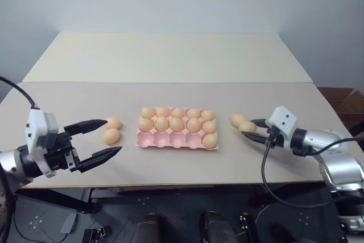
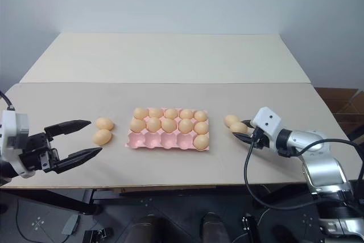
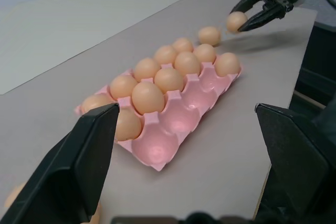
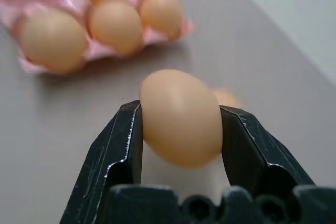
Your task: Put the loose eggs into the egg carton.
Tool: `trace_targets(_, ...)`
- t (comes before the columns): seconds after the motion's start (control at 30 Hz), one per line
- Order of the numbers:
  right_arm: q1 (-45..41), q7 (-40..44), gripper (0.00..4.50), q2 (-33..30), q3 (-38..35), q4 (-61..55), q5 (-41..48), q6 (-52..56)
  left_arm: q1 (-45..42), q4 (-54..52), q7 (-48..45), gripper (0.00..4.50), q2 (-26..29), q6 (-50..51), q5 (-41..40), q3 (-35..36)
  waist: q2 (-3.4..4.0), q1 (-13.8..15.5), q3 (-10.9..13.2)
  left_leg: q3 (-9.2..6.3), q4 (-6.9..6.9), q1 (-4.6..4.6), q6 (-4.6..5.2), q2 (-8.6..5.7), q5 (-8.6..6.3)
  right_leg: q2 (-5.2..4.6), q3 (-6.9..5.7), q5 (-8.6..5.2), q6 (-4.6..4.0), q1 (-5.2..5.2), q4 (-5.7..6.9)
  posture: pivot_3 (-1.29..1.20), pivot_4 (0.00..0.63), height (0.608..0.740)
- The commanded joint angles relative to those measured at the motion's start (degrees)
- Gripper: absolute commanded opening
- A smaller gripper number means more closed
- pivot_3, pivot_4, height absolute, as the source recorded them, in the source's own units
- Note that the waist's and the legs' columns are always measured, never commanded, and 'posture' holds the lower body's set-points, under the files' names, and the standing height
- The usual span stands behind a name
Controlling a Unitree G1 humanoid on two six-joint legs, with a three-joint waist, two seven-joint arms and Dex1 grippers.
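The pink egg carton (image 1: 170, 140) lies mid-table with its back and middle rows full and one egg (image 1: 210, 141) in the front row's right-hand cup. Two loose eggs (image 1: 113, 123) (image 1: 111, 136) lie to its left. My left gripper (image 2: 95, 136) hovers open just left of them, fingers (image 3: 79, 166) spread wide. To the right of the carton lies another loose egg (image 1: 238, 120). My right gripper (image 4: 181, 109) is shut on the egg beside it (image 4: 178, 124), low over the table. Whether that egg has left the surface I cannot tell.
The carton's other front cups (image 3: 157, 150) are vacant. A second, lighter table (image 1: 170, 55) adjoins the far side. Black cables (image 1: 267, 180) hang from my right arm past the near edge. A cardboard box (image 1: 347, 103) stands beyond the right edge.
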Motion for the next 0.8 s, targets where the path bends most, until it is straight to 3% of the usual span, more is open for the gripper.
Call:
trace_targets(0.03,-2.2,-1.5,2.13,1.1,0.8,-9.7,2.7,4.0,-2.8,1.0,-0.9,4.50,0.7,-1.0,0.0,-1.9,-0.01,-0.2,0.0,0.00,0.00,0.02,0.00,0.01,0.00,0.01,0.00,0.00,0.01,0.02,0.00,0.00,0.150,0.740)
trace_targets(0.27,-8.2,-8.0,2.13,12.2,14.7,-11.5,-2.3,11.0,-8.7,3.7,0.8,4.50,-1.7,-0.5,-1.8,-3.9,-0.06,-0.5,0.0,0.01,0.01,0.05,-0.02,0.29,0.02,0.35,0.09,0.08,-0.08,-0.02,0.00,0.00,0.150,0.740)
trace_targets(0.53,-10.7,-9.8,2.13,14.9,19.8,-7.9,-5.9,15.3,-9.0,4.2,-3.0,4.50,-0.4,-0.2,-2.1,-5.6,-0.06,-0.2,0.0,0.13,0.01,-0.03,-0.03,0.49,0.00,0.50,0.10,0.12,-0.24,-0.10,-0.06,0.00,0.150,0.740)
trace_targets(0.8,-11.5,-10.2,4.49,16.4,20.3,-9.2,-6.2,16.8,-9.1,4.2,-5.0,4.50,0.1,-0.3,-1.8,-6.8,-0.06,-0.4,0.0,0.16,0.01,0.03,-0.03,0.60,0.01,0.61,0.09,0.15,-0.32,-0.12,-0.01,0.00,0.150,0.740)
